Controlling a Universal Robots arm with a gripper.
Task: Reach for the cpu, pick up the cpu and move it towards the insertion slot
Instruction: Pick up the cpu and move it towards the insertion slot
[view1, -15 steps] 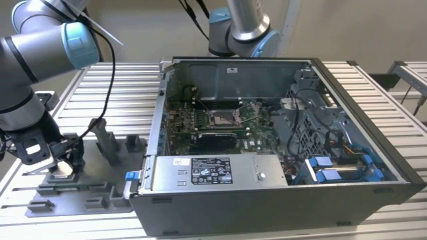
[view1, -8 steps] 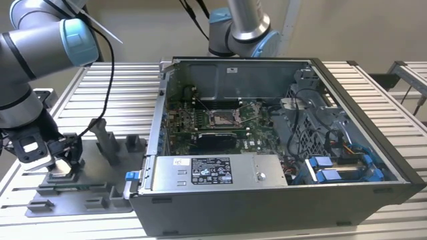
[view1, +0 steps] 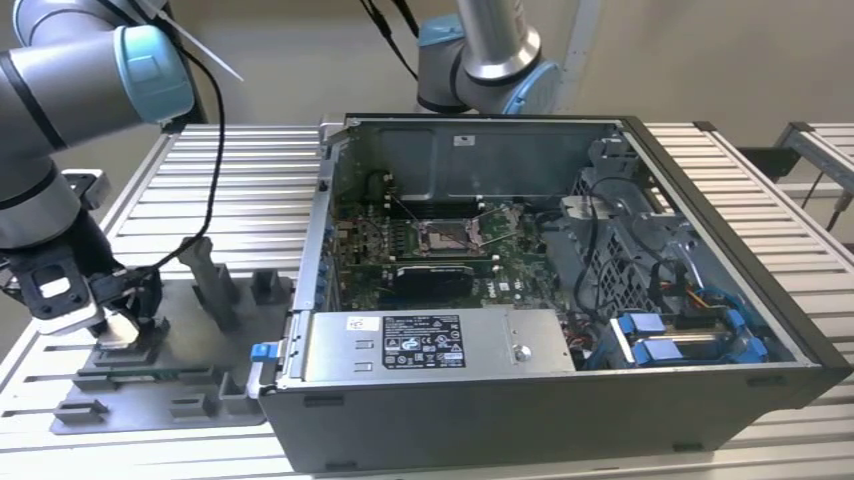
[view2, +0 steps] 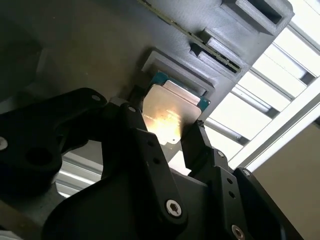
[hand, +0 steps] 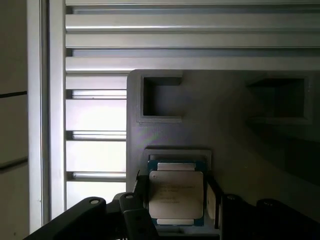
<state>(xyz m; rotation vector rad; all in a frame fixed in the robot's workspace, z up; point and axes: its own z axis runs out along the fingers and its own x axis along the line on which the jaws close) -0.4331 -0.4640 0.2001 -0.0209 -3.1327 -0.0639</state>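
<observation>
Exterior view: the gripper (view1: 114, 325) is down on the grey fixture plate (view1: 160, 400) at the exterior view's lower left, well apart from the insertion slot (view1: 445, 235) in the open computer case (view1: 534, 400). Second wrist view: jaws apart, one either side of the cpu (view2: 172, 112). First wrist view: the cpu (hand: 176, 192) sits flat in its fixture pocket, so I judge this the grasp step, not yet lifted, calling for an even squeeze on both edges.
</observation>
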